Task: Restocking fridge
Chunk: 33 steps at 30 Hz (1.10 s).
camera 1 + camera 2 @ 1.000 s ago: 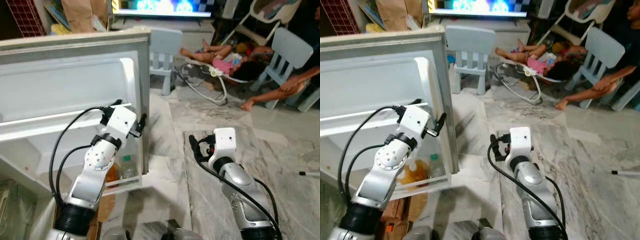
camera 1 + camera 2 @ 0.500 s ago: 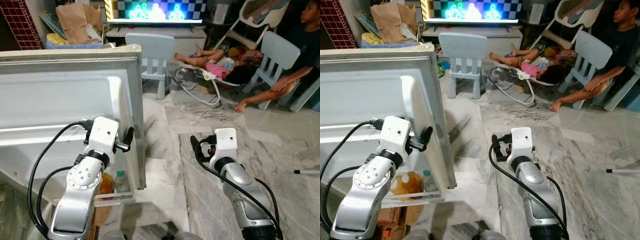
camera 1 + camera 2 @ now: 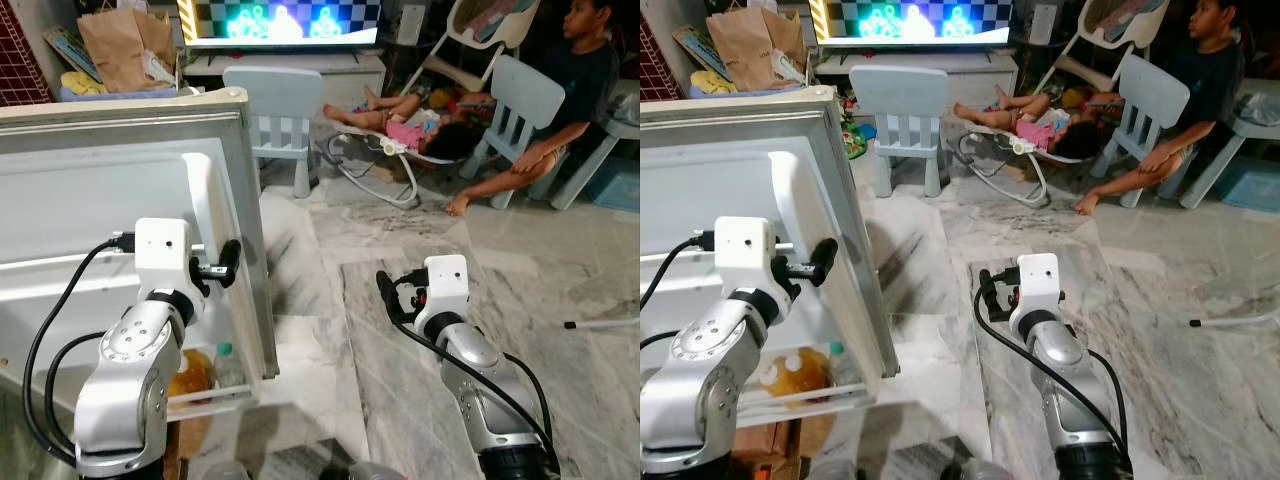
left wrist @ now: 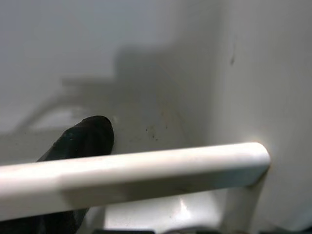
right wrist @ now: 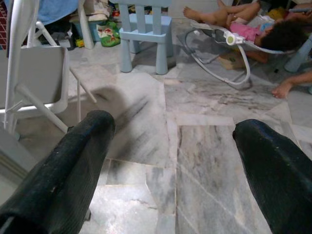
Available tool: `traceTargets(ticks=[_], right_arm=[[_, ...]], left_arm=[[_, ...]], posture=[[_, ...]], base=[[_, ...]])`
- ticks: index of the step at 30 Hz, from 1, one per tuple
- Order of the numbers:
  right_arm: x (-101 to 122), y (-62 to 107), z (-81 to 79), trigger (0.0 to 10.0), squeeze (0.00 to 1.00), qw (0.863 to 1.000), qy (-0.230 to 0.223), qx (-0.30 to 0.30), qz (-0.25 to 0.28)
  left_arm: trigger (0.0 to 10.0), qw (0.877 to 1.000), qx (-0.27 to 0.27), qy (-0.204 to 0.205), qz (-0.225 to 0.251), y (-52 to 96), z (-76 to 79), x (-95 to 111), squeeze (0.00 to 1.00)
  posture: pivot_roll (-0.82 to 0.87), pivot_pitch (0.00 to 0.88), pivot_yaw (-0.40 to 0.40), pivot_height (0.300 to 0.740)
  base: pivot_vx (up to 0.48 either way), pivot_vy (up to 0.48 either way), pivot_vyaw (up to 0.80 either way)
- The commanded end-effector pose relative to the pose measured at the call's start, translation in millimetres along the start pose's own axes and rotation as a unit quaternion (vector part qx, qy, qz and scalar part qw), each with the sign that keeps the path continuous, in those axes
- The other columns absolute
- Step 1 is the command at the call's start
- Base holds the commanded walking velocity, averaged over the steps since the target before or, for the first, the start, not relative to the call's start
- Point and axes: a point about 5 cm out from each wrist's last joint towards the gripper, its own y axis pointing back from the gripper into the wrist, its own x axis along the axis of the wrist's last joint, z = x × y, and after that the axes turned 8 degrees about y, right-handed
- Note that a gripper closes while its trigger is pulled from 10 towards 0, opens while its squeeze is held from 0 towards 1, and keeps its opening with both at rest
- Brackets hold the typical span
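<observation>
Marble floor (image 3: 420,250); fridge door (image 3: 120,240) shelf w/ juice bottles (image 3: 790,375).

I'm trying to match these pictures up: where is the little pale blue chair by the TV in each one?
Left eye view: blue chair at top centre, beyond the fridge door.
Right eye view: top, left of centre.
Right wrist view: far across the marble floor.
Left wrist view: fridge door rail instead.
Shared landmark: baby bouncer beside the chair.
</observation>
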Motion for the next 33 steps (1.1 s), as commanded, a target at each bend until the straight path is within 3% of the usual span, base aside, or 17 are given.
traceTargets(ticks=[1, 4, 8, 11, 12, 15, 21, 27, 30, 33], right_arm=[[0, -2.3, 0.7, 10.0, 0.0, 1.0, 0.002, 0.003, 0.0], [0, -3.3, -0.6, 10.0, 0.0, 1.0, 0.001, 0.005, 0.0], [0, -4.5, -1.8, 10.0, 0.0, 1.0, -0.002, 0.008, 0.0], [0, -4.6, -2.0, 10.0, 0.0, 1.0, -0.005, 0.01, 0.0], [0, -4.9, -1.9, 10.0, 0.0, 1.0, -0.006, 0.011, 0.0], [0, -5.0, -1.7, 10.0, 0.0, 1.0, -0.007, 0.012, 0.0], [2, -8.1, 0.6, 10.0, 0.0, 1.0, -0.003, 0.011, 0.003], [11, -13.5, -2.3, 10.0, 0.0, 0.999, -0.008, 0.031, 0.026], [28, -17.8, -21.9, 10.0, 0.0, 0.991, -0.01, 0.121, 0.062], [33, -19.8, -31.9, 10.0, 0.0, 0.983, 0.014, 0.169, 0.072]], left_arm=[[10.0, 0.996, 0.074, -0.026, -0.041, 5.8, -25.3, -13, 0.0], [10.0, 0.991, 0.058, -0.122, -0.021, 11.8, -25.2, -15, 0.0], [10.0, 0.991, 0.076, -0.11, 0.008, 22.8, -27.7, -24, 0.0], [10.0, 0.986, 0.08, -0.145, 0.025, 26.5, -30.9, -26, 0.0], [10.0, 0.983, 0.108, -0.151, 0.013, 29.7, -41.7, -33, 0.0], [10.0, 0.985, 0.121, -0.125, 0.004, 30.6, -45.4, -36, 0.0], [10.0, 0.986, 0.117, -0.115, 0.016, 31.2, -41.9, -35, 0.0], [10.0, 0.989, 0.094, -0.11, 0.031, 19.8, -33.0, -31, 0.0], [10.0, 0.991, 0.062, -0.114, 0.044, -0.7, -19.5, -22, 0.0], [10.0, 0.991, 0.037, -0.116, 0.054, -14.4, -8.2, -16, 0.0]], posture=[[0.18, 0.03, -0.067, 0.74], [0.19, 0.028, -0.067, 0.74], [0.19, 0.034, -0.065, 0.74], [0.19, 0.036, -0.065, 0.74], [0.19, 0.037, -0.066, 0.74], [0.19, 0.037, -0.066, 0.74], [0.19, 0.038, -0.069, 0.74], [0.19, 0.038, -0.071, 0.74], [0.19, 0.036, -0.07, 0.74], [0.18, 0.033, -0.07, 0.74]], base=[[0.0, 0.0, 0.0], [0.0, 0.0, 0.0], [0.0, 0.0, 0.0], [0.0, 0.0, 0.0], [0.0, 0.0, 0.0], [0.0, 0.0, 0.0], [0.0, 0.0, 0.0], [0.0, 0.0, 0.0], [0.0, 0.0, 0.0], [0.0, 0.0, 0.0]])
